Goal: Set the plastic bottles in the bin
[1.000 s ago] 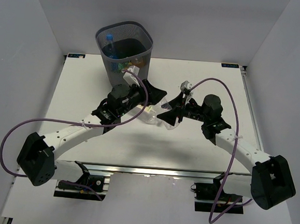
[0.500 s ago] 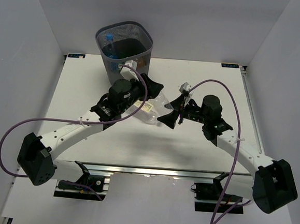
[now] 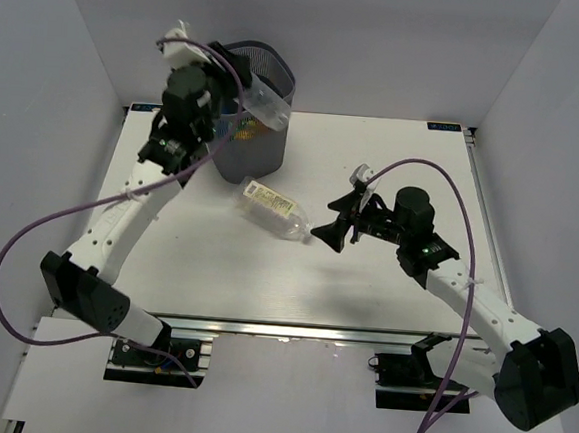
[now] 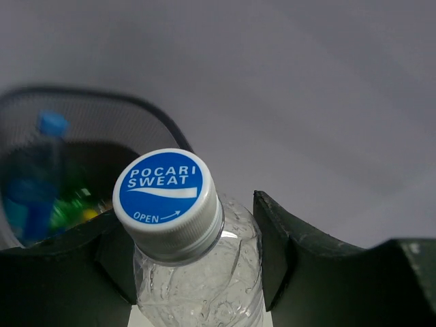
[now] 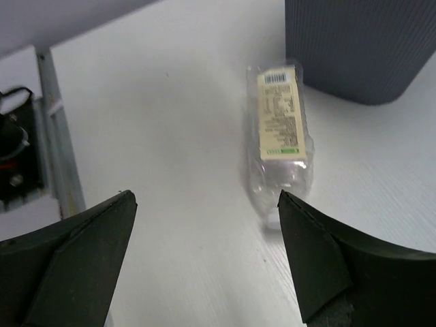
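blue-capped clear bottle [image 4: 194, 272] between end effector [image 4: 197, 266] fingers, bin [image 4: 82, 129] behind

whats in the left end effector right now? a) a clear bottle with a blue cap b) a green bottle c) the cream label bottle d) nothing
a: in the left wrist view the left end effector grips a clear bottle with a blue cap, near the bin.
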Motion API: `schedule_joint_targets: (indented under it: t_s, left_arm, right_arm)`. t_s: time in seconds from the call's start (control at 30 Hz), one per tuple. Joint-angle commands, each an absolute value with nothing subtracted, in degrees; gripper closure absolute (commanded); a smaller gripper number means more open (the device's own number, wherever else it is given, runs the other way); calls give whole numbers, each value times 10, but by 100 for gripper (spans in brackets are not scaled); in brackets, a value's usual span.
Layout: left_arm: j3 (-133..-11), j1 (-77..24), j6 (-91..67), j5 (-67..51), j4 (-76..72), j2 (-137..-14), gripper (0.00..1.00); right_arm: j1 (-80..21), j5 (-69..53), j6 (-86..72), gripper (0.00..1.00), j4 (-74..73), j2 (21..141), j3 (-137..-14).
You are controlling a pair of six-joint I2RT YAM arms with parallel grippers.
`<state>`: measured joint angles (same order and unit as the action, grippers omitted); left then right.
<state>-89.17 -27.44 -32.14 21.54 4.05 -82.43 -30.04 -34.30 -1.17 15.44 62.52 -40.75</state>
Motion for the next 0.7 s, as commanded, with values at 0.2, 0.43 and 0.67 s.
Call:
schedule_joint_targets:
  t_s: [0.2,0.43,0.67]
  left_arm:
    - [-1094,-188,-261,242,68,-985,60]
    - [-1222,-149,-279,297,80,-1122,62]
    - [-1218,-136,-285,305,62,-1144,10]
  right_arm:
    - [-301,-270,148,11,66,686,-425]
    - [-301,-252,199,11,78,721,-417]
    - [-301,-245,228,11,94,799,-442]
